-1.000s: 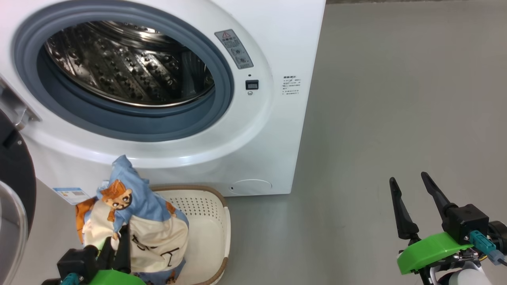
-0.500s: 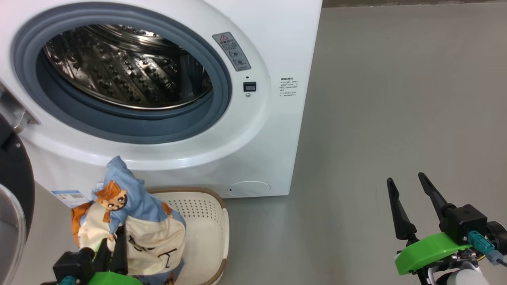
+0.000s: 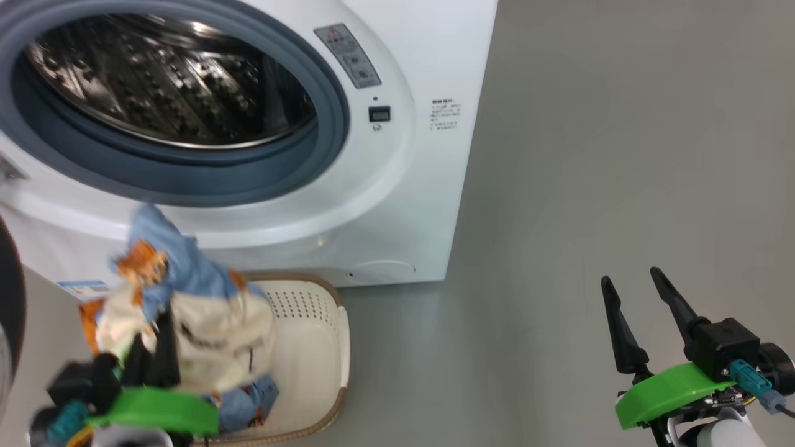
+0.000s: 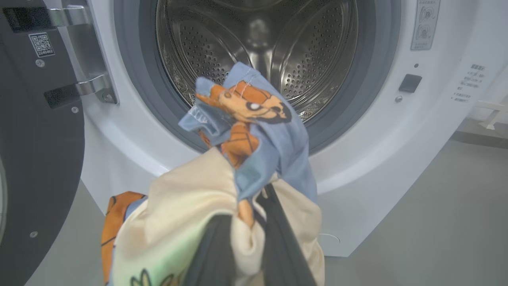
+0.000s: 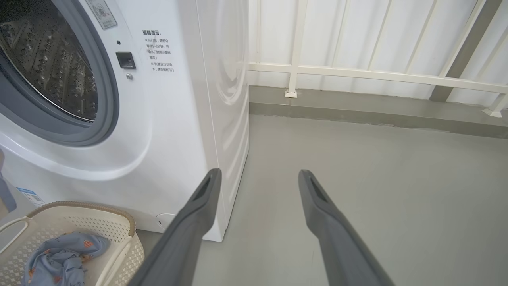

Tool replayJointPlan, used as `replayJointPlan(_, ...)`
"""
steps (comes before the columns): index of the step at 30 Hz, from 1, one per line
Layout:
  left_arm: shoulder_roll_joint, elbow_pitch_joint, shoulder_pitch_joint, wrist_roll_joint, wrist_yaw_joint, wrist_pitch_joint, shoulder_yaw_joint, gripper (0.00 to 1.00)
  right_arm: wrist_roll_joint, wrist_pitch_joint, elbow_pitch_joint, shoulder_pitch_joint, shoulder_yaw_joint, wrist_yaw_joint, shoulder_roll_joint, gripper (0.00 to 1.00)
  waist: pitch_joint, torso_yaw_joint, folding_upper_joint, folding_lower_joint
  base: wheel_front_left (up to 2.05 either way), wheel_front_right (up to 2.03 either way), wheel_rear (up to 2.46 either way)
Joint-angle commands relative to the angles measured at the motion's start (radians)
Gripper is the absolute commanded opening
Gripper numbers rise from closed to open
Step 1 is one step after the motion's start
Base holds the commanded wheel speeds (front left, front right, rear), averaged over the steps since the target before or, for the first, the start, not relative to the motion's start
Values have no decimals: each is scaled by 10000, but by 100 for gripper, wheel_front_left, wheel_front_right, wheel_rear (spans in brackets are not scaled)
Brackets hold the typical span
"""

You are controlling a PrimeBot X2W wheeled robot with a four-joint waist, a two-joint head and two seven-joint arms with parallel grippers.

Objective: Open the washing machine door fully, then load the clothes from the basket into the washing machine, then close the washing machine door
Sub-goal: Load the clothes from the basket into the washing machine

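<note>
The washing machine (image 3: 397,186) stands with its steel drum (image 3: 168,81) exposed. The washing machine door (image 4: 35,139) is swung out at the left, and its black rim shows at the left edge (image 3: 9,292). My left gripper (image 3: 158,323) is shut on a bundle of clothes (image 3: 205,323), light blue and cream with orange prints. The bundle hangs over the basket (image 3: 323,347), just below the machine's opening. In the left wrist view the clothes (image 4: 254,131) sit in front of the drum mouth. Another blue garment (image 5: 63,258) lies in the basket (image 5: 79,210). My right gripper (image 3: 630,278) is open and holds nothing, over the floor to the right.
Grey floor (image 3: 590,155) stretches to the right of the machine. A white railing (image 5: 357,73) runs along a low kerb behind it. A blue label sticker (image 3: 84,288) is on the machine's lower front.
The head camera has shifted. My left gripper has lifted the bundle of clothes higher and a little leftward, closer to the drum opening. The right gripper has stayed put.
</note>
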Motion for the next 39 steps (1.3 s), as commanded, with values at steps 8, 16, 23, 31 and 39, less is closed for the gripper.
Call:
replayJointPlan(8, 222, -384, -2389, 222, -106, -135, 869, 0, -65, -70, -448, -696, 205, 16, -49, 100, 1595, -653, 0, 0, 0, 0, 0)
replayJointPlan(16, 933, 239, -4509, 379, -358, -135, 1318, 0, 110, -270, -441, -1085, 228, 16, -49, 100, 2646, -1334, 0, 0, 0, 0, 0)
replayJointPlan(23, 2082, 1812, -6625, 562, -562, -133, 1269, 0, 427, -584, -195, -1406, 234, 16, -49, 100, 3679, -2098, 0, 0, 0, 0, 0)
replayJointPlan(31, 3533, 3492, -9039, 945, -681, 1, 918, 0, 795, -872, 76, -1731, 291, 16, -49, 100, 4712, -2870, 0, 0, 0, 0, 0)
replayJointPlan(39, 4476, 5247, -11036, 1002, -772, 19, 449, 0, 1192, -1025, 458, -2059, 668, 16, -49, 100, 5258, -3524, 0, 0, 0, 0, 0)
